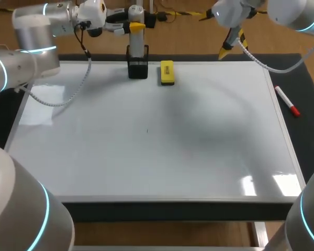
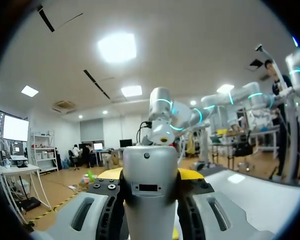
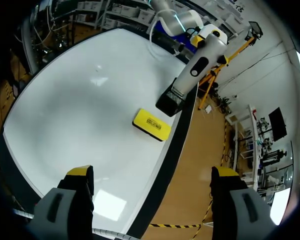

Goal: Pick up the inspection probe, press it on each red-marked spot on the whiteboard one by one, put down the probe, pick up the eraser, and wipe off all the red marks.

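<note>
Whiteboard (image 1: 146,157); probe (image 1: 137,41) partly hidden in holder (image 1: 138,69)

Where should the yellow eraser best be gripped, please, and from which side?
Grip the yellow eraser across its two long sides, coming straight down from above. It lies flat on the whiteboard, so only top and sides are free, and its width is the narrower span. The open right gripper seems likeliest; mind the black holder with the inspection probe beside it.

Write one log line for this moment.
left gripper shut on probe in holder | right gripper open | eraser on board | red marks none seen
</note>
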`<state>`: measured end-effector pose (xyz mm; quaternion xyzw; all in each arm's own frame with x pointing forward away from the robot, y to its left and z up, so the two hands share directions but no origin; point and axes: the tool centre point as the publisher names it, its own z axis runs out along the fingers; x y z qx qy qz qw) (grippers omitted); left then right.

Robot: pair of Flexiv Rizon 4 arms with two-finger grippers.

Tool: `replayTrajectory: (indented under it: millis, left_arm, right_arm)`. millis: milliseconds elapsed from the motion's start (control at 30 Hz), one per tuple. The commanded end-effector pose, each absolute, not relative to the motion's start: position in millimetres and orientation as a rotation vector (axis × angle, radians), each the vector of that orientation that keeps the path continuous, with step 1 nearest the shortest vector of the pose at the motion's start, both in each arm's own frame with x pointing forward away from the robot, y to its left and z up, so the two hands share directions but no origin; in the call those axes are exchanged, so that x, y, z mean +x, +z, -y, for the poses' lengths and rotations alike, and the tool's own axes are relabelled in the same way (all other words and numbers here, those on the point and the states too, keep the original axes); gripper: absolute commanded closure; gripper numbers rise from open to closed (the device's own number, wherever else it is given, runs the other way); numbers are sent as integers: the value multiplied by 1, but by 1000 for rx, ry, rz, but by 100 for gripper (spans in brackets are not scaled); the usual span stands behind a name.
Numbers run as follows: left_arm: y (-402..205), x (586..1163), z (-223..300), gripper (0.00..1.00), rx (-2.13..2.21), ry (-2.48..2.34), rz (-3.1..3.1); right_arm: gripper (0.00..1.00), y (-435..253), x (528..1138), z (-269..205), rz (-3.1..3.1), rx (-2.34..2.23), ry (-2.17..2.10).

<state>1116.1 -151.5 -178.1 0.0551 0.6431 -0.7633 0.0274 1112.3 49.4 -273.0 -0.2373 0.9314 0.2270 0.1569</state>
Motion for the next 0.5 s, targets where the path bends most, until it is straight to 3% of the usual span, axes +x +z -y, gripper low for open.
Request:
replayTrajectory:
  millis: [33,500]
  left_arm:
    - [-185,1124,153,100,222,-2392,-1999]
    - [-204,1129,157,100,230,-2383,-1987]
  right_arm:
    - [0,-272,1112,-49,-2669,-682,645]
    - [0,-272,1112,-49,-2669,-682,645]
